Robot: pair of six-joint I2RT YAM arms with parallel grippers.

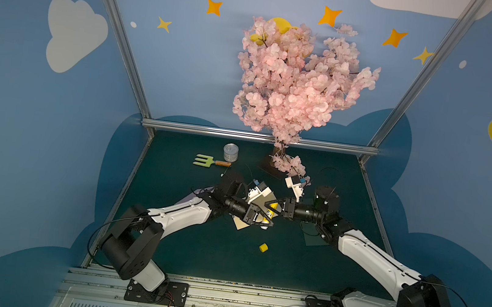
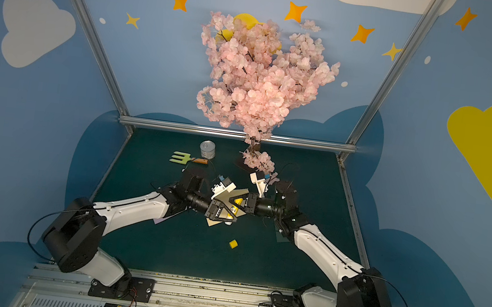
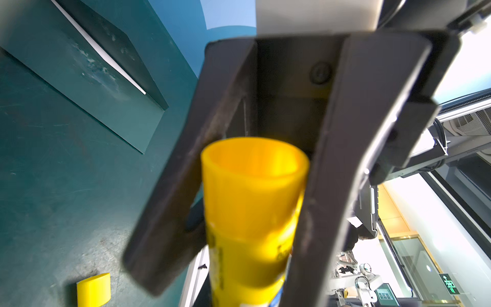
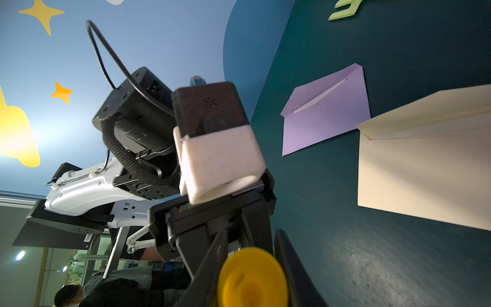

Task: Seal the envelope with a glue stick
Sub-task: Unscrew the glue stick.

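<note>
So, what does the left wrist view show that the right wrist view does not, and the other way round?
Only the left wrist view: the dark green envelope and the loose yellow cap, both on the table.
Only the right wrist view: the lilac envelope, the cream envelope and the tines of the green garden fork.
Both: the yellow glue stick between dark jaws, and the dark green table.

Blue cloud-painted walls — dark green tabletop
</note>
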